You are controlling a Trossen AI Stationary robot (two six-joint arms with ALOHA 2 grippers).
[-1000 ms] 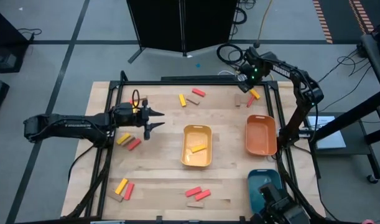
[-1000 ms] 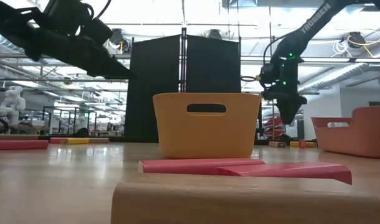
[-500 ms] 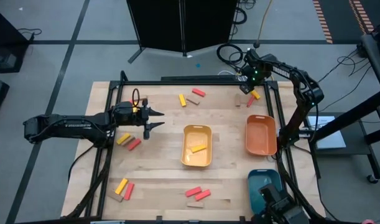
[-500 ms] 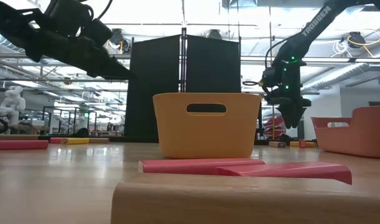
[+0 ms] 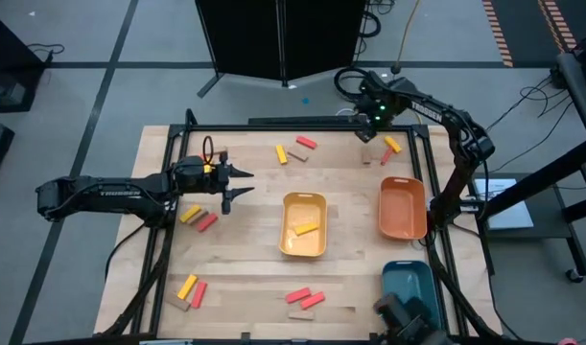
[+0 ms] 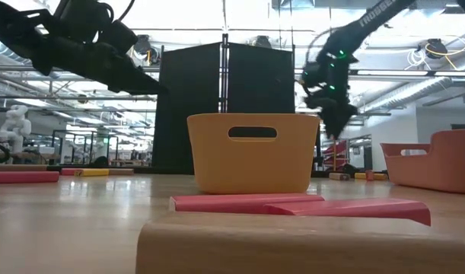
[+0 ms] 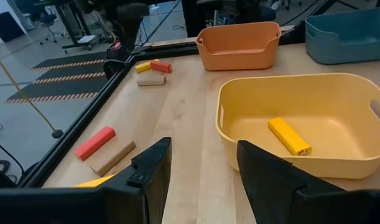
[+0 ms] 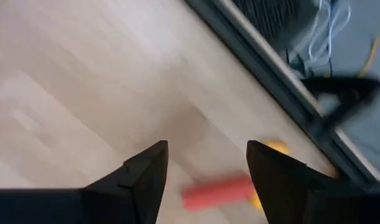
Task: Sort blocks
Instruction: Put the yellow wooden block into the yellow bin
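Small flat yellow, red and tan wooden blocks (image 5: 295,150) lie scattered across the wooden tabletop (image 5: 245,240). One yellow block (image 5: 306,229) lies inside the yellow rounded plastic tray (image 5: 303,203) near the tabletop's centre. The right gripper (image 5: 367,134) hangs empty with fingers spread above the far right corner. The left gripper (image 5: 243,182) hangs empty with fingers spread near the left edge.

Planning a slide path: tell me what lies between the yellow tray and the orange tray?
Bare wood only, in the high view, between the yellow tray and orange tray.

Both arms are dark, built of slim tubular links with white lettering along them. The left claw (image 5: 243,182) ends in two pointed black fingers (image 7: 153,169), with dark cable looped at its wrist. The right claw (image 5: 367,135) carries a small green light on its wrist housing.
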